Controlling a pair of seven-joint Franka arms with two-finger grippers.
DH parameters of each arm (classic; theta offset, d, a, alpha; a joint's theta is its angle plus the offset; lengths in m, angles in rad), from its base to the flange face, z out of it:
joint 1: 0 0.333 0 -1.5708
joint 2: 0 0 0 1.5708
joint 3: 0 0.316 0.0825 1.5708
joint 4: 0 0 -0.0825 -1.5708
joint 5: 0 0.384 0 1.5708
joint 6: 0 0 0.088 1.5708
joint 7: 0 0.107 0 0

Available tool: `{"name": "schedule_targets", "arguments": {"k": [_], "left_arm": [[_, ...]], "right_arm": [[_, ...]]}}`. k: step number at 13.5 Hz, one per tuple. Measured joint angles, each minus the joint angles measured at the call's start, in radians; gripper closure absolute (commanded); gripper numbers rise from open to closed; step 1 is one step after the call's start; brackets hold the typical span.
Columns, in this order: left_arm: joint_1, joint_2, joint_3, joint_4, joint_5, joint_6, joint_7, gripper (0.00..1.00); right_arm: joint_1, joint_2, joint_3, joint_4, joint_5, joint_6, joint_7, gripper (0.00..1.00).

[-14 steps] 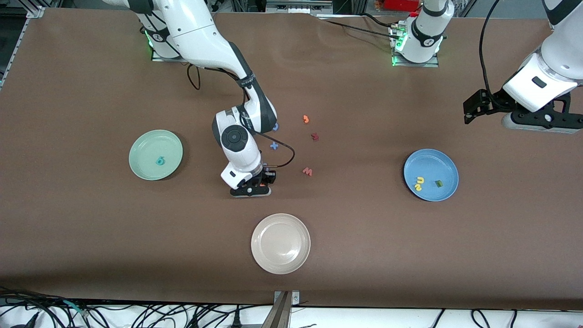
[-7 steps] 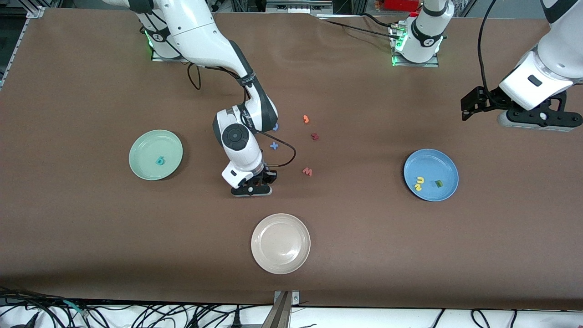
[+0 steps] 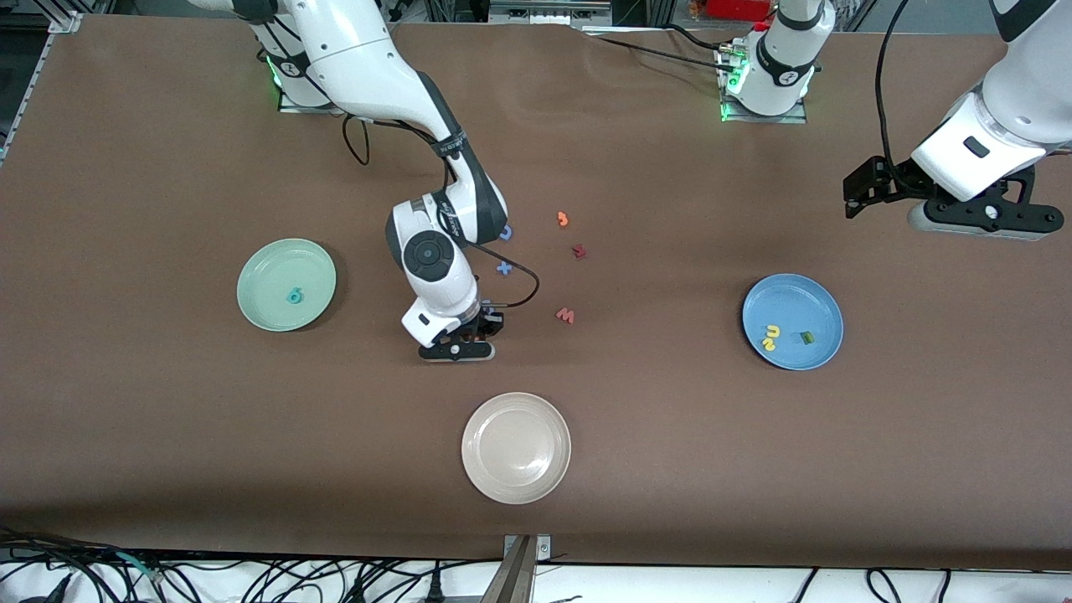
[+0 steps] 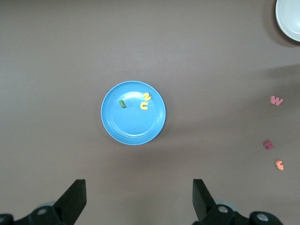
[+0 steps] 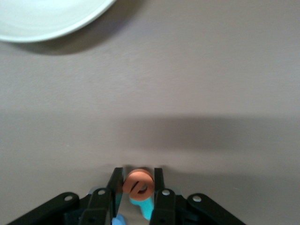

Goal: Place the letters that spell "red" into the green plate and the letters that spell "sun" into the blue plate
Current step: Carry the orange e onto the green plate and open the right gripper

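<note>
- My right claw (image 3: 457, 345) sits low over the counter (image 3: 167, 419), between the green plate (image 3: 255, 295) and the pink "w" (image 3: 566, 316), and farther from the front camera than the cream-white plate (image 3: 516, 448).
- In the right wrist view its fingers (image 5: 115, 185) are clenched on the orange "e" (image 5: 138, 183); a thin teal piece (image 5: 145, 207), probably the "r", shows just beneath that letter, and I cannot tell whether it is pinched too or simply lying under the claw.
- The green plate holds one letter, the teal looped "d" (image 3: 294, 296), lying near its middle.
- My left claw (image 4: 139, 197) hangs in the air toward the left arm's end of the counter, its fingers spread wide and carrying nothing; that arm waits.
- From the left wrist view I see the blue plate (image 4: 126, 129) with three letters in it: the yellow "s" (image 4: 147, 97) touching the yellow arch-shaped letter (image 4: 144, 106), and the green letter (image 4: 122, 103) a little apart from them.
- On the bare counter, between the right arm and the blue plate, lie an orange piece (image 3: 563, 219), the dark red piece (image 3: 578, 250) and the pink "w", each apart from the others.
- A blue cross-shaped piece (image 3: 503, 268) lies just beside the right arm's wrist, and another blue piece (image 3: 506, 233) peeks out next to the arm, mostly hidden.
</note>
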Motion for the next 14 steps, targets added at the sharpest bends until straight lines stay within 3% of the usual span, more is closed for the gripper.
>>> {"name": "schedule_targets", "arguments": {"k": [4,6,10,14], "left_arm": [[0.0,0.0,0.0,0.0,0.0,0.0,0.0,0.0],[0.0,0.0,0.0,0.0,0.0,0.0,0.0,0.0],[0.0,0.0,-0.001,0.001,0.0,-0.001,0.0,0.0],[0.001,0.0,0.0,0.001,0.0,-0.001,0.0,0.0]], "right_arm": [[-0.025,-0.1,-0.107,0.059,0.0,-0.28,-0.079,0.95],[-0.055,-0.141,-0.143,0.072,0.0,-0.356,-0.148,0.95],[-0.074,-0.162,-0.293,0.069,0.0,-0.54,-0.317,0.96],[-0.087,-0.17,-0.411,-0.044,0.0,-0.559,-0.483,0.96]]}}
